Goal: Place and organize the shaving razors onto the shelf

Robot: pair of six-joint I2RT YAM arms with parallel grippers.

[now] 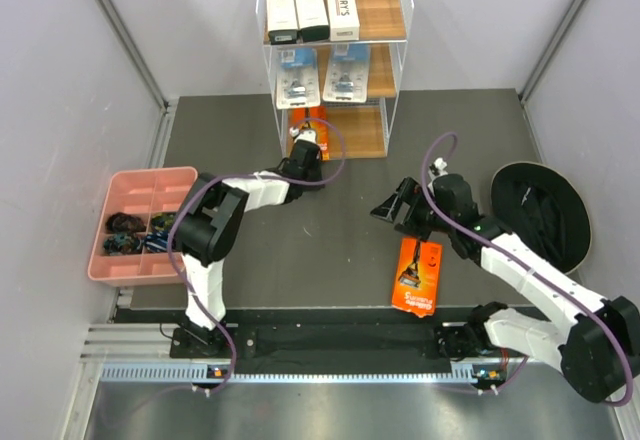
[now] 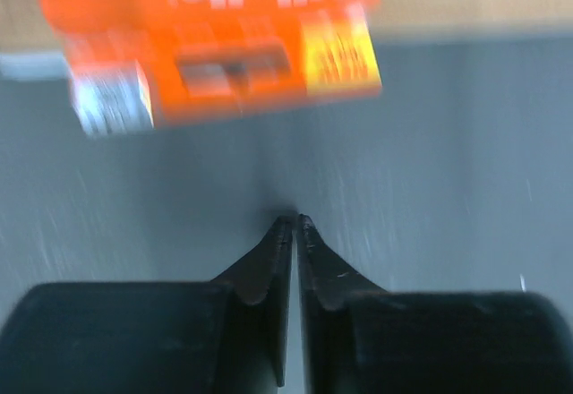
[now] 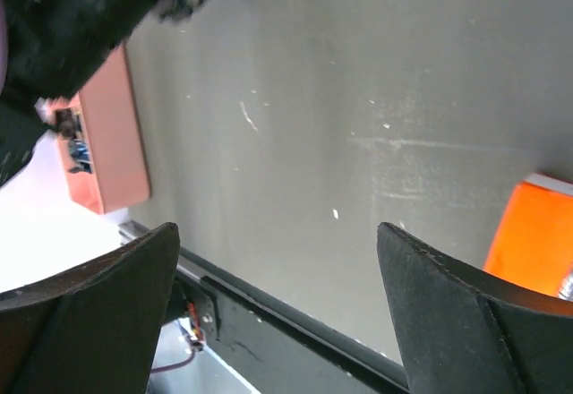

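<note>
Down to the last orange card, flat near the bench's near edge. Hovering beside it with right tool spread wide, left tool pinched shut, empty, by the shelf at the far edge. Next, likely: descend, grip, carry across.

**One brand name was legible: HARRY'S.**

It ran in dark capitals along the rightmost white box on the top tier of the shelf, at the far side of the scene. The two white boxes to its left carried only small dark marks, too small to read. The near orange card, lying right of centre, showed print that could not be made out. In the left wrist view the far orange card bore large white lettering, cut off at the top and blurred, and a yellow patch of small print, none of it readable. Labels on the blister packs on the middle tier were too small to read.
</note>
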